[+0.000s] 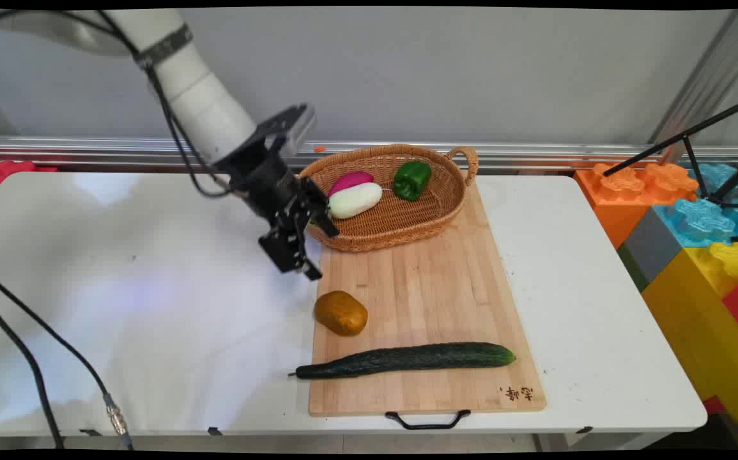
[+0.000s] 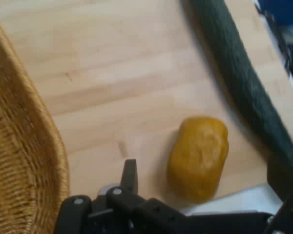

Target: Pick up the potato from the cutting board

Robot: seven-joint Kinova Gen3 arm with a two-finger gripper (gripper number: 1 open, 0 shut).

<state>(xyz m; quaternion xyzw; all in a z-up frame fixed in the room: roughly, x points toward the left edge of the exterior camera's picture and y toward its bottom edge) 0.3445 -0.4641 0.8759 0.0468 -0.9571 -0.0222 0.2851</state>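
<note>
1. We see the gripper (image 1: 314, 249) hanging above the wooden cutting board's (image 1: 426, 281) left edge, just beside the wicker basket (image 1: 400, 233).
2. Its fingers stand spread wide, holding nothing.
3. The nearest thing is the yellow-brown potato (image 1: 341, 313), at 5 o'clock from the gripper, lying on the board and apart from the fingers.
4. A cucumber (image 1: 407, 359) lies near the potato, at its 5 o'clock.
5. In the basket we spot a white radish (image 1: 354, 197), a pink-purple vegetable and a green pepper (image 1: 412, 179).
</note>
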